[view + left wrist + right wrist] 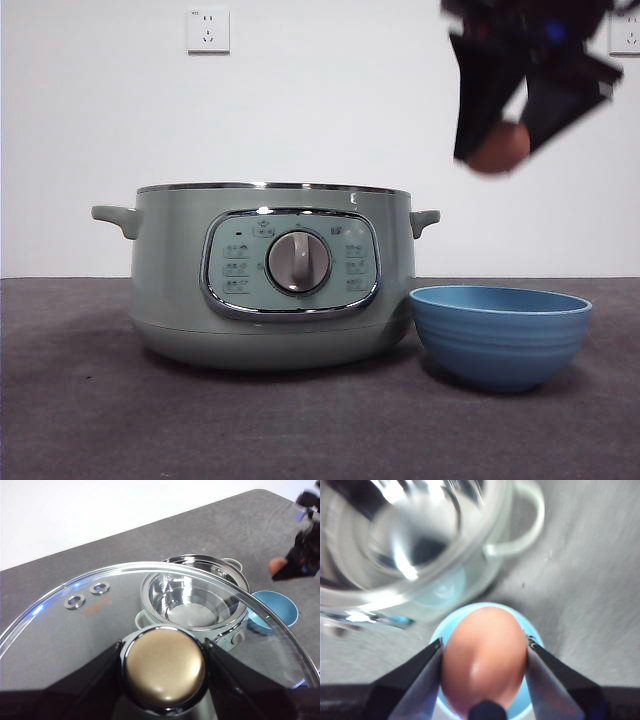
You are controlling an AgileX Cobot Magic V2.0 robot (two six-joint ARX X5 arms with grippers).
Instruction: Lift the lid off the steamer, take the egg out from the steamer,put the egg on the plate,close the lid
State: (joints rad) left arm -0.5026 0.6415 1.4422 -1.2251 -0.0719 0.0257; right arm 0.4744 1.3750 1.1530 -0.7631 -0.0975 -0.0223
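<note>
Grey surface (80, 400), white wall: brown oval egg (484, 657) is clamped in the right tool (484, 655), high above the small blue ribbed plate (500, 335).
Straight descent is judged next; the clear glass lid (75, 625) is gripped by the left tool (164, 667), clear of the sage-green steamer (160, 260).

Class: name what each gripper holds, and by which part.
Left gripper holds the lid by its knob. Right gripper holds the egg by its sides.

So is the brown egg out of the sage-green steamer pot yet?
Out. The right gripper holds the brown egg in the air above the blue bowl; the steamer pot is lidless.
</note>
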